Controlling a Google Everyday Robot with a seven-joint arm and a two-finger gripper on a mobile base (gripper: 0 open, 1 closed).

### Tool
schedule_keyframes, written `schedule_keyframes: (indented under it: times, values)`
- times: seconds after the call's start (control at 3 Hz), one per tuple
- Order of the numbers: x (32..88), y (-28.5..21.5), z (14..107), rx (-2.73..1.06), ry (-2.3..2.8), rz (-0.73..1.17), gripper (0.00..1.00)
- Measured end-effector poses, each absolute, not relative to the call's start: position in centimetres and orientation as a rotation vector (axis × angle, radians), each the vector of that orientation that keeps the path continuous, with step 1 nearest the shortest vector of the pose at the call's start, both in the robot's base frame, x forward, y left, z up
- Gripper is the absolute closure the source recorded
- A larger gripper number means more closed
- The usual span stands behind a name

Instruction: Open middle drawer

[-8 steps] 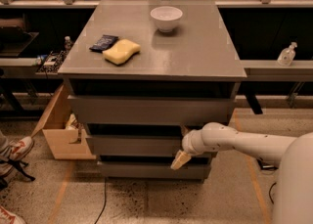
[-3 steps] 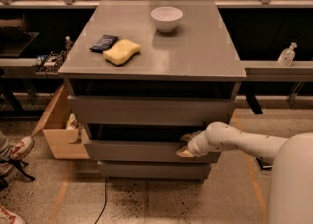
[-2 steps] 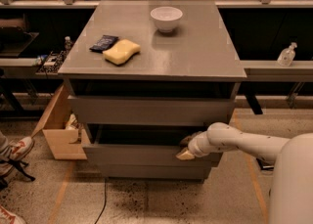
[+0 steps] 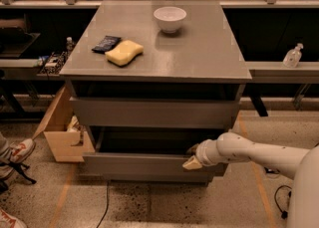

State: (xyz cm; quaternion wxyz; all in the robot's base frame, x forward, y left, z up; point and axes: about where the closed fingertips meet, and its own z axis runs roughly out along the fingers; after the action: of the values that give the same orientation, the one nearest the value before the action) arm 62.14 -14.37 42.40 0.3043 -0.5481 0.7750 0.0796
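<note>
Middle drawer [image 4: 144,164]: slid further out since the earlier frames, front low at 6 o'clock. Gripper [image 4: 192,158]: at that front's top edge, toward 5 o'clock; I could not tell its opening.

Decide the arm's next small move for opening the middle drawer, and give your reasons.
Probably a short straight pull toward the robot. The gripper is at the top edge of the middle drawer, right of centre, and the drawer is only partly out, with a dark gap showing behind its front under the top drawer. Pulling straight should limit skew from the off-centre contact.
</note>
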Motion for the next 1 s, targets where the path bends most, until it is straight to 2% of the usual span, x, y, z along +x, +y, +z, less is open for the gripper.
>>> schedule_keyframes:
  times: [1.0]
  values:
    - [61.32, -15.13, 42.25, -1.429, 2.065, 0.209, 1.0]
